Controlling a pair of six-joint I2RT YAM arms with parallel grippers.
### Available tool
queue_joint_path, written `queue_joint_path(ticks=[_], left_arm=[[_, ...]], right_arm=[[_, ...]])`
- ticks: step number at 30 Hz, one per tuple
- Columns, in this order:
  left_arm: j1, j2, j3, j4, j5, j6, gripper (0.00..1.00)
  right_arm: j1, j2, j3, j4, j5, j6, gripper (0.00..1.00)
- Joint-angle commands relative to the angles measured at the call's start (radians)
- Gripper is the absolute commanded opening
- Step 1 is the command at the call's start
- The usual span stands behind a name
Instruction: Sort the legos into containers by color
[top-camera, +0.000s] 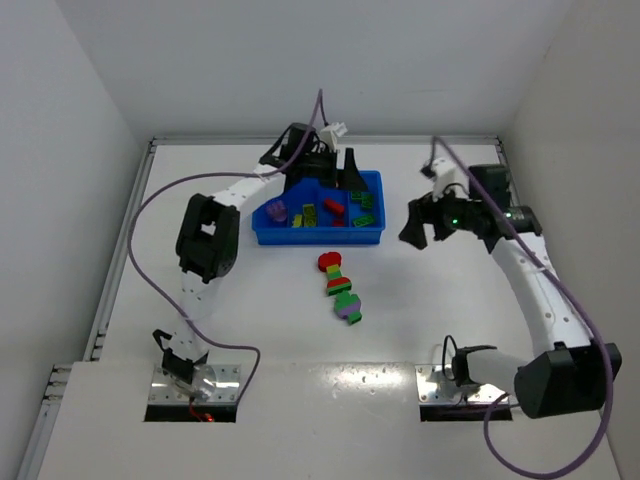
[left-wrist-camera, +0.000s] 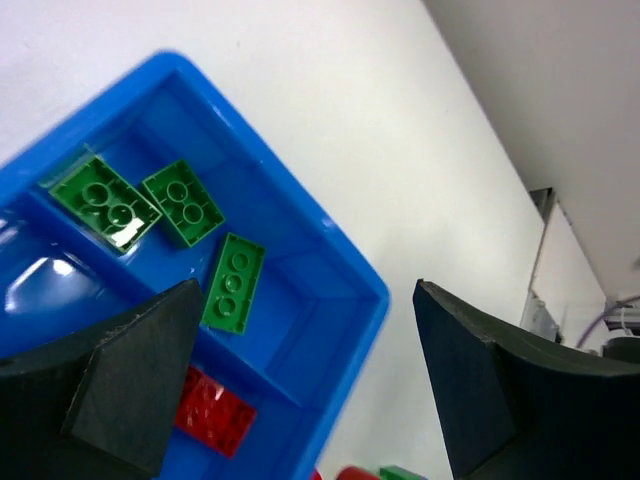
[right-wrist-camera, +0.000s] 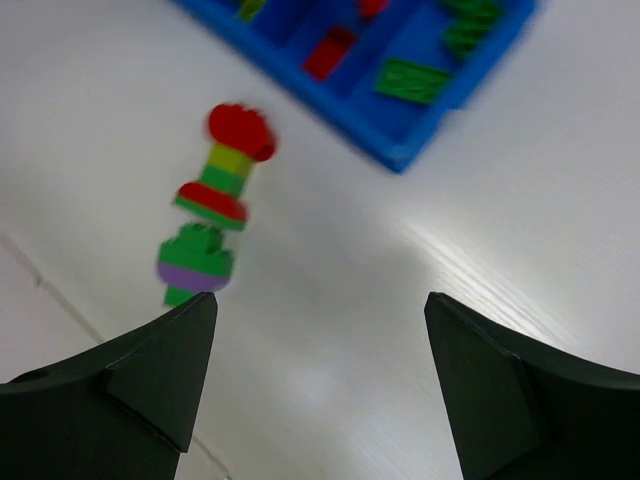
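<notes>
**Both pincers open and empty: one above the tray, one facing the unsorted stack**

The left pincer (left-wrist-camera: 308, 290) hangs over the right-hand end of the blue tray (left-wrist-camera: 288, 190). Its jaws stand wide apart, holding and touching nothing. This station suits delivery to the end compartment directly below, where three green bricks (left-wrist-camera: 182, 202) lie loose. A red brick (left-wrist-camera: 215, 415) lies in the neighbouring compartment. In the overhead view two yellow-green bricks (top-camera: 308, 214) and a purple brick (top-camera: 277, 210) occupy the two compartments further left, so each colour has its own compartment.

The right pincer (right-wrist-camera: 320, 300) is likewise spread and empty. It is raised above the desk (top-camera: 250, 310), to the right of the tray and angled toward the mixed-colour stack (right-wrist-camera: 215, 200). The stack lies on its side on the desk, just in front of the tray, with its red, green, yellow-green and purple pieces joined. It probably has to be pulled apart before it can be sorted.
</notes>
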Motion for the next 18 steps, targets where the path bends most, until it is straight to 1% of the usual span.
queue_joint_path(ticks=[1, 3, 5, 6, 7, 8, 9, 10, 11, 13, 14, 16, 17, 18], left_arm=[[0.058, -0.217, -0.033, 0.071, 0.019, -0.027, 0.93], [0.087, -0.306, -0.063, 0.043, -0.013, -0.027, 0.93], [0.136, -0.361, -0.103, -0.029, -0.070, -0.018, 0.93], [0.153, -0.424, -0.122, -0.050, -0.091, -0.018, 0.93], [0.169, -0.461, -0.170, -0.067, -0.113, -0.003, 0.93], [0.198, -0.499, -0.195, -0.096, -0.169, 0.022, 0.95], [0.210, -0.536, -0.218, -0.112, -0.199, 0.036, 1.00], [0.221, -0.600, -0.249, -0.131, -0.223, 0.054, 1.00], [0.230, -0.628, -0.260, -0.183, -0.269, 0.091, 1.00], [0.255, -0.711, -0.301, -0.228, -0.305, 0.121, 1.00], [0.264, -0.737, -0.318, -0.259, -0.318, 0.146, 1.00], [0.305, -0.788, -0.368, -0.303, -0.331, 0.166, 1.00], [0.316, -0.833, -0.389, -0.314, -0.331, 0.177, 1.00], [0.316, -0.860, -0.413, -0.314, -0.384, 0.162, 1.00]], right_arm=[[0.191, -0.013, -0.044, -0.045, 0.023, -0.117, 0.85], [0.292, -0.013, -0.073, -0.045, 0.043, -0.126, 0.85], [0.340, 0.008, -0.099, -0.045, 0.054, -0.126, 0.85], [0.392, 0.029, -0.110, -0.034, 0.063, -0.126, 0.85], [0.420, 0.039, -0.122, -0.034, 0.077, -0.136, 0.85], [0.449, 0.039, -0.151, -0.034, 0.115, -0.165, 0.83], [0.475, 0.057, -0.162, -0.034, 0.141, -0.175, 0.83], [0.521, 0.084, -0.171, -0.034, 0.167, -0.175, 0.83], [0.533, 0.101, -0.185, -0.034, 0.207, -0.166, 0.83], [0.547, 0.146, -0.197, -0.034, 0.232, -0.140, 0.83], [0.558, 0.190, -0.197, -0.034, 0.244, -0.099, 0.83], [0.581, 0.233, -0.185, -0.034, 0.267, -0.072, 0.82], [0.581, 0.258, -0.185, -0.020, 0.267, -0.033, 0.82], [0.581, 0.258, -0.174, -0.005, 0.267, -0.010, 0.82]])
